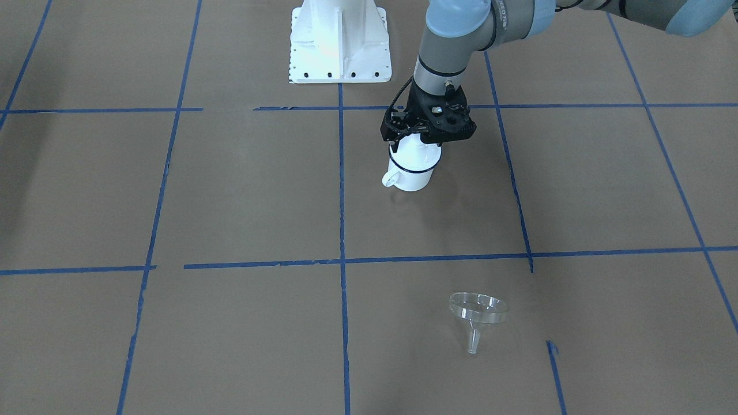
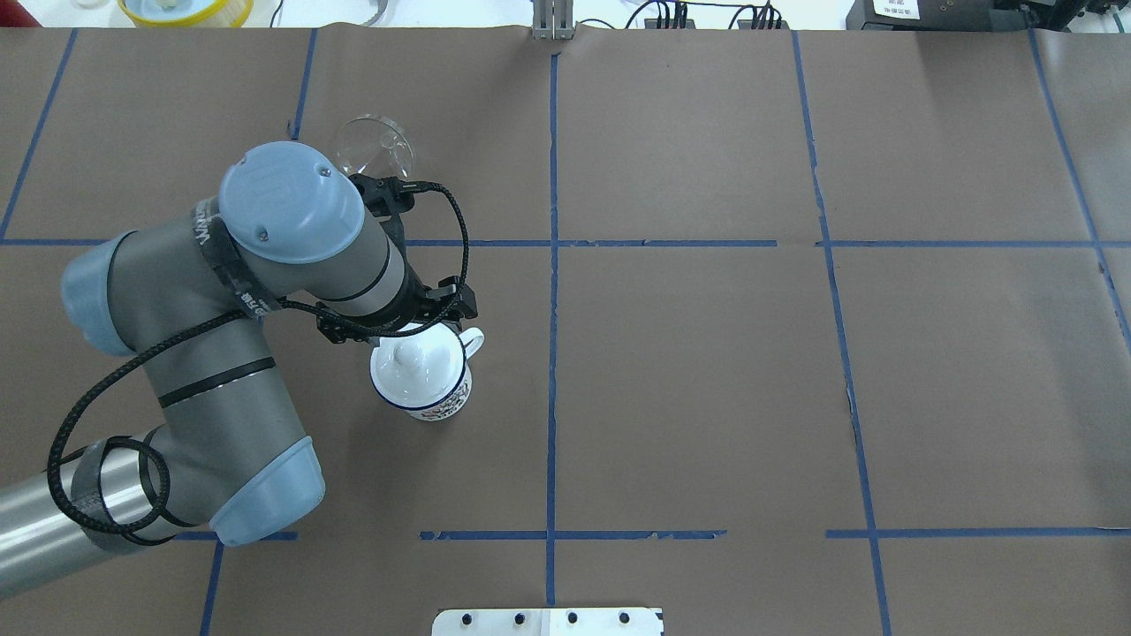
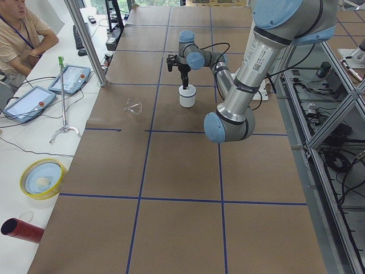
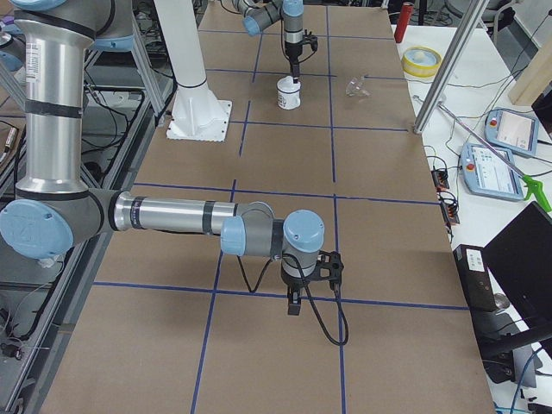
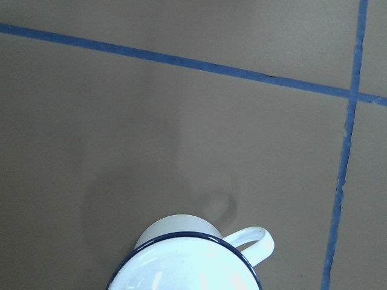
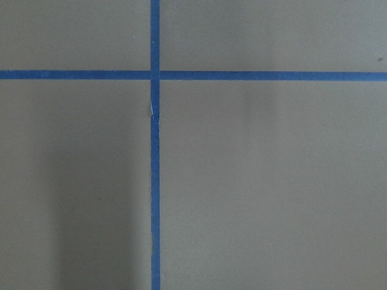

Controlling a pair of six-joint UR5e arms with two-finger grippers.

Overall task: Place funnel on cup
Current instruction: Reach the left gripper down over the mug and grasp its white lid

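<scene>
Left gripper (image 1: 425,138) is hanging directly over the cup (image 1: 410,170). Its fingers are in view, and it is released.

The cup is standing upright on the worktop (image 1: 230,202) with a white lid (image 2: 411,362) sitting in its mouth, so the contents are not showing.

The funnel (image 1: 478,308) is lying tipped and empty, well apart from the cup. It is farther out from the robot and slightly to its left, with its spout pointing outward.

The left arm is nearer. Right gripper (image 4: 294,304) is idling far off, and it is released.

Judging that the lid is blocking seating.
</scene>
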